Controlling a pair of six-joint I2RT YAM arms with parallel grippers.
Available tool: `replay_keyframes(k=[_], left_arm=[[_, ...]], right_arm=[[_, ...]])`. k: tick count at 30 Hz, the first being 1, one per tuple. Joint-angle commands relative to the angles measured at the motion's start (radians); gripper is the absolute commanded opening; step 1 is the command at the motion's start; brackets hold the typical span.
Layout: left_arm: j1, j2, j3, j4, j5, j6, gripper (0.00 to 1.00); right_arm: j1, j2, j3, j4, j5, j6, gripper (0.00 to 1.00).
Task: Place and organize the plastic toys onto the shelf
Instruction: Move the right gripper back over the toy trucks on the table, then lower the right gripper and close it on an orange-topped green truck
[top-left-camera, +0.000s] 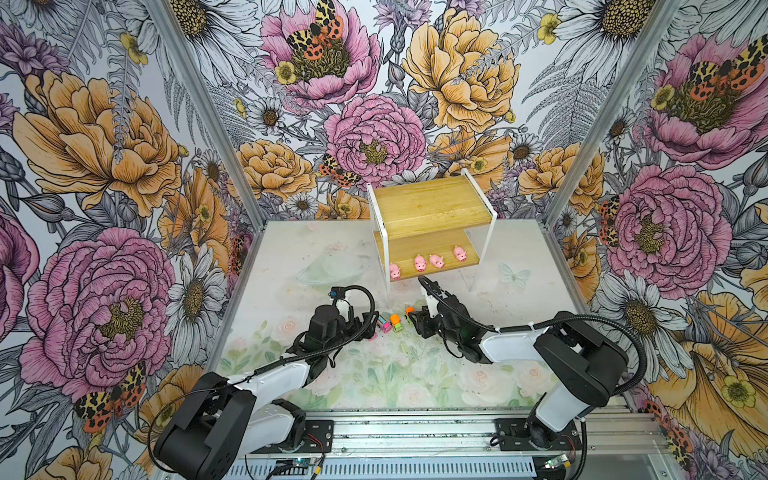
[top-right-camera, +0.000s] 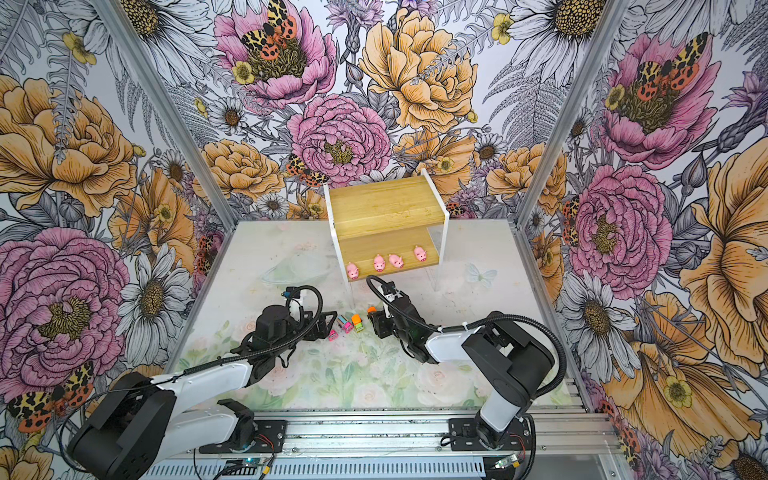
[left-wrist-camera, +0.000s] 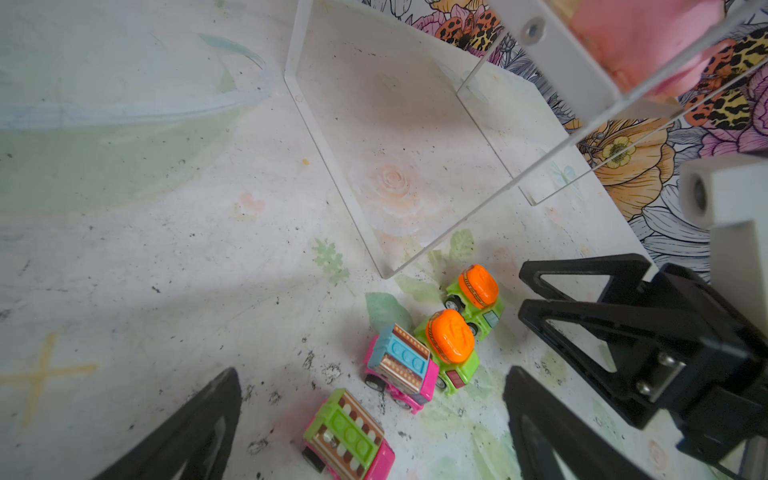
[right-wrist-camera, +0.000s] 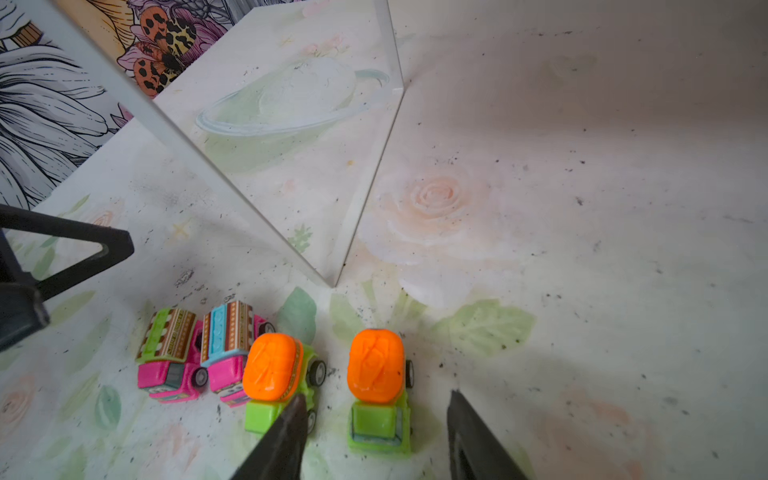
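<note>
1. My right gripper (right-wrist-camera: 377, 399) stands partly spread, one finger on each side of a green car (right-wrist-camera: 380, 374) with an orange top. There is a gap on both sides, so nothing is gripped yet.
2. That car lies lengthwise between the fingers (right-wrist-camera: 469, 432), cab toward the wrist. I judge the line-up is meant for closing on its flat sides, not its rounded top.
3. Just outside one finger sits the second green car (right-wrist-camera: 272, 365). The fingertip stands in front of its cab, and I cannot tell whether they touch. Closing here could nudge it.
4. Past that, farther from my fingers, the blue-topped pink car (right-wrist-camera: 226, 336) presses against the second green car, with the green-topped pink car (right-wrist-camera: 170, 332) just beside it.
5. My left gripper (left-wrist-camera: 370, 378) is spread wide and empty, with the two pink cars between and just ahead of its fingertips. I read that as readiness for the pink pair without crowding the right side.
6. The shelf (top-left-camera: 432, 203) stands just ahead of both sets of fingers. Four pigs (top-left-camera: 420, 262) line the front of its lower board, and the upper board is bare.
7. I would say the task is about half done. With one kind per tier, the cars likely belong on top.
8. Next I would close gently, lift straight up, and clear the white frame side.
</note>
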Motion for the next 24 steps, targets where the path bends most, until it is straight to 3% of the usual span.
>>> replay_keyframes(k=[1,18,22,24], left_arm=[[0.013,-0.011,-0.015,0.000,-0.010,0.019,0.99],[0.022,-0.008,-0.023,0.006,-0.010,0.021,0.99],[0.025,-0.001,-0.023,0.011,-0.009,0.022,0.99],[0.025,0.003,-0.023,0.015,-0.010,0.022,0.99]], right_arm=[[0.012,0.032,0.036,-0.002,-0.014,-0.008,0.54],[0.022,0.149,0.085,-0.003,-0.002,0.010,0.51],[0.023,0.165,0.085,0.009,0.001,0.015,0.44],[0.024,0.161,0.075,0.017,0.005,0.016,0.36]])
